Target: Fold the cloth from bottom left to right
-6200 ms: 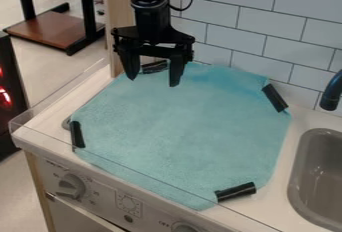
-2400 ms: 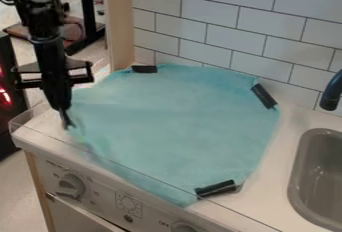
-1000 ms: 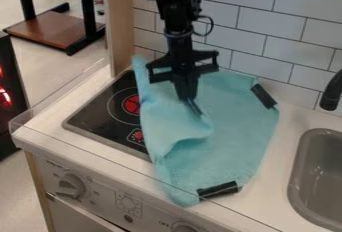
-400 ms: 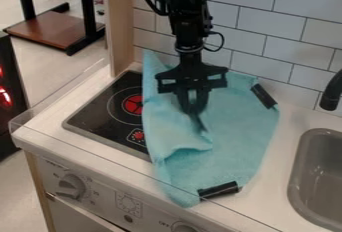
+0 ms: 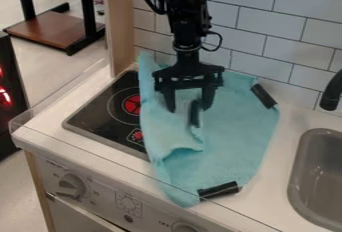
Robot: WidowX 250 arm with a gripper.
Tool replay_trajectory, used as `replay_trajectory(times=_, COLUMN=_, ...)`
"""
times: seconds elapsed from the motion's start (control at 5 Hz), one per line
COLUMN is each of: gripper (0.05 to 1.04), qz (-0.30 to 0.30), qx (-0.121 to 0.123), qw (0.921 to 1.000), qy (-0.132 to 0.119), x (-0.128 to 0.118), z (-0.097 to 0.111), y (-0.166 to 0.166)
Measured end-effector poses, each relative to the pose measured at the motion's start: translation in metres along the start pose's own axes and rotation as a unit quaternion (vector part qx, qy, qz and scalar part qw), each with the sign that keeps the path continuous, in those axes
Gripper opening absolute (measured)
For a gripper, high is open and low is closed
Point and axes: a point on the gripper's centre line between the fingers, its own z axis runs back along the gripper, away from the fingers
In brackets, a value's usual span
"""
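One cloth (image 5: pixel 234 131) lies beneath the claw (image 5: pixel 188 110).

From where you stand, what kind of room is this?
Probably a lab with a toy kitchen: a stovetop and a sink share one counter, with a robot arm over it.

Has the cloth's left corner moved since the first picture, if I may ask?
Yes, the cloth corner went right, baring the stovetop it covered.

text: "OFF" | on: stove front panel (image 5: pixel 157 210) | other marks: illegible
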Motion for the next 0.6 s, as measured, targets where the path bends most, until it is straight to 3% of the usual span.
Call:
replay_trajectory(times=0.2, gripper=1.009, qz=-0.005, qx=0.009, qw=0.9997, qy=-0.022, x=0.003, z=0.010, y=-0.001)
replay_trajectory(times=0.4, gripper=0.999, qz=-0.016, qx=-0.007, qw=0.9995, qy=-0.027, x=-0.001, z=0.031, y=-0.010)
replay_trajectory(times=0.6, gripper=0.999, qz=-0.021, qx=-0.028, qw=0.9993, qy=-0.010, x=-0.008, z=0.048, y=-0.015)
